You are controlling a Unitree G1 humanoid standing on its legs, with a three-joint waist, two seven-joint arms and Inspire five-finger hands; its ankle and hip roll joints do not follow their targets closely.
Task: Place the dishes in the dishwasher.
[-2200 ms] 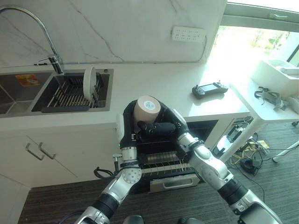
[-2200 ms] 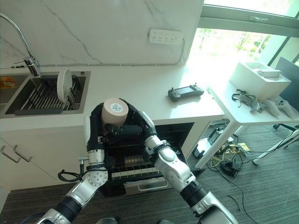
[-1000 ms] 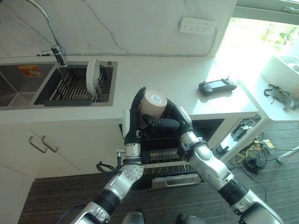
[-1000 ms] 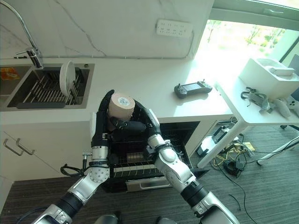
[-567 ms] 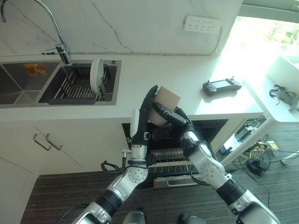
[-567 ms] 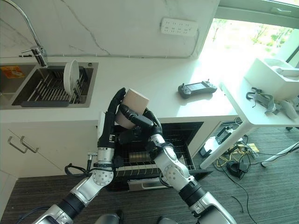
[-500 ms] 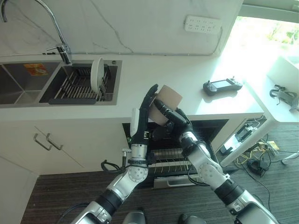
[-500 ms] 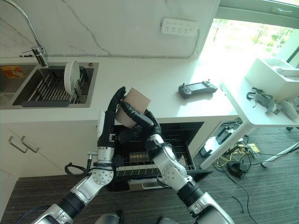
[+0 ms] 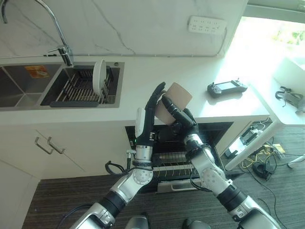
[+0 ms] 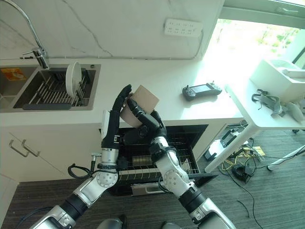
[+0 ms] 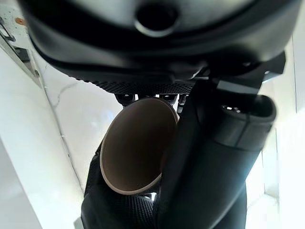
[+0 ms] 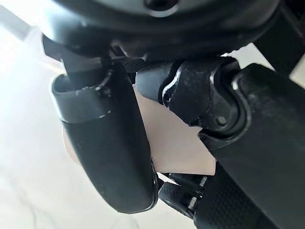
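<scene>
A tan cup is held up over the counter's front edge, tipped on its side, above the open dishwasher. My right hand is curled round the cup's lower side; in the right wrist view the cup's pale wall sits between thumb and fingers. My left hand stands upright against the cup's left side with straight fingers. The left wrist view looks into the cup's brown mouth past that hand.
A white plate stands in the sink's rack at the left, below the tap. A black controller lies on the counter to the right. A white side table stands further right.
The cup has turned from base-up to lying on its side and has risen slightly. My left hand's fingers have straightened off it, while the right hand has closed on it. The camera shifted.
</scene>
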